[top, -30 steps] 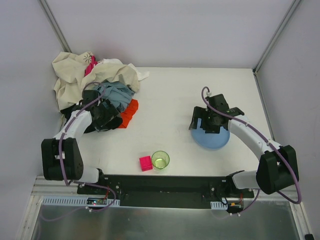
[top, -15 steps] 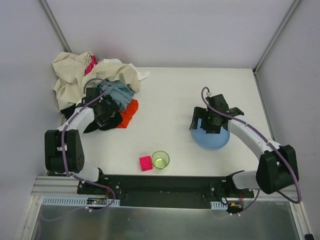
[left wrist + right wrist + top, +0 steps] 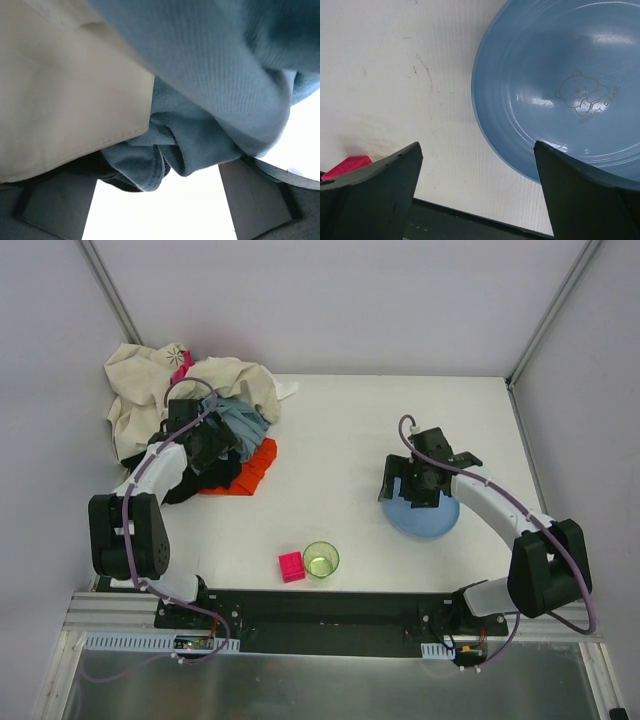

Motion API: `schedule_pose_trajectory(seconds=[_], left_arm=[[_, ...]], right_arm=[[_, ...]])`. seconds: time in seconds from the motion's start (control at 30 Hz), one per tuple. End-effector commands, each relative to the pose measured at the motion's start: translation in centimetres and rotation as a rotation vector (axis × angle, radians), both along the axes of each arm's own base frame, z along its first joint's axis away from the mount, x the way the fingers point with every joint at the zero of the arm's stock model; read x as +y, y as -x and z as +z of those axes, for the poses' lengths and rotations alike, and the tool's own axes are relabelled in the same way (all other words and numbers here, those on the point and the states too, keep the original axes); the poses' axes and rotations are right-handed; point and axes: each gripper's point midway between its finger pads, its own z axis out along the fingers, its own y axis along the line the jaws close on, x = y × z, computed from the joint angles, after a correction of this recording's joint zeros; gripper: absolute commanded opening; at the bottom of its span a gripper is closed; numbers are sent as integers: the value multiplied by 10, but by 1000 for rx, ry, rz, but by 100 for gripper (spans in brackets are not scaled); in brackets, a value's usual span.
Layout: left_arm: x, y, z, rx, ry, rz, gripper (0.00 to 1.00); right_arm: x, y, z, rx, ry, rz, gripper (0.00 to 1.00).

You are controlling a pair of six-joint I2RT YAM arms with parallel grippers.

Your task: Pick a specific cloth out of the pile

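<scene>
The left claw (image 3: 208, 445) is pushed into the pile (image 3: 140, 400) of mixed fabric at the far left of the white table (image 3: 340, 440), its fingers spread wide. In its wrist view the left claw (image 3: 157, 175) has folds of a grey-blue cloth (image 3: 210, 100) bunched between and ahead of the fingers (image 3: 57, 202), with a beige sheet (image 3: 65, 95) on the left; the fingers are not closed on either.

The orange-red cloth (image 3: 255, 465) lies just to the right of the left claw and slightly nearer the arm bases, at the pile's edge, partly tucked under a black piece (image 3: 205, 480). The grey-blue cloth (image 3: 240, 420) sits just beyond the claw, and a magenta-pink scrap (image 3: 182, 365) shows farther back on the beige sheet (image 3: 230, 380).

Well apart on the other side, the right claw (image 3: 413, 488) hangs over the left rim of a blue plate (image 3: 430, 520). Its wrist view shows the right claw (image 3: 476, 147) wide and holding nothing, the blue plate (image 3: 555, 65) ahead and to the right, a pink block (image 3: 347, 165) beside its left finger.

A green cup (image 3: 321, 559) and the pink block (image 3: 291, 566) stand together near the bases, between the two claws.
</scene>
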Motion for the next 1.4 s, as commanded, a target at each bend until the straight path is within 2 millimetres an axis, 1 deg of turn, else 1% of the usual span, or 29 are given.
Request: schedule_pose_trajectory(seconds=[0.0,0.17,0.23,0.4,0.43,0.5,0.6,0.63,0.73,0.83,1.03,1.13,1.2,1.27,1.33,1.37], left_arm=[[4,-40,24,-134,-79,-52,93],[14,-45,9,-67,-137,-34,88],[17,-47,0,-32,-153,-35,82],[16,-57,-18,17,-156,-51,51],[14,-58,-21,24,-151,-57,44],[13,-61,-21,24,-144,-64,30],[10,-65,-13,4,-140,-76,7],[10,-65,-9,-7,-140,-76,0],[9,-66,16,-67,-141,-83,0],[6,-66,47,-142,-141,-99,0],[1,-72,124,-322,-152,-138,0],[2,-76,157,-391,-176,-144,0],[8,-81,172,-414,-204,-130,0],[18,-87,183,-414,-245,-100,0],[30,-94,195,-411,-307,-71,0],[40,-98,198,-400,-342,-38,0]], right_arm=[[5,-12,13,-39,-1,18,96],[4,-13,14,-34,9,23,96],[5,-14,14,-34,8,25,96],[4,-15,14,-33,16,27,96],[4,-14,14,-31,17,30,96],[4,-14,15,-32,18,31,96],[4,-14,16,-35,17,29,96],[3,-14,16,-34,18,29,96],[4,-15,17,-40,19,34,96],[4,-15,17,-39,20,35,96],[8,-17,20,-41,1,42,96],[9,-18,23,-47,-5,42,96],[9,-18,23,-49,-4,43,96],[9,-18,24,-51,-4,44,96],[9,-16,25,-52,-3,49,96],[8,-16,26,-55,0,48,96]])
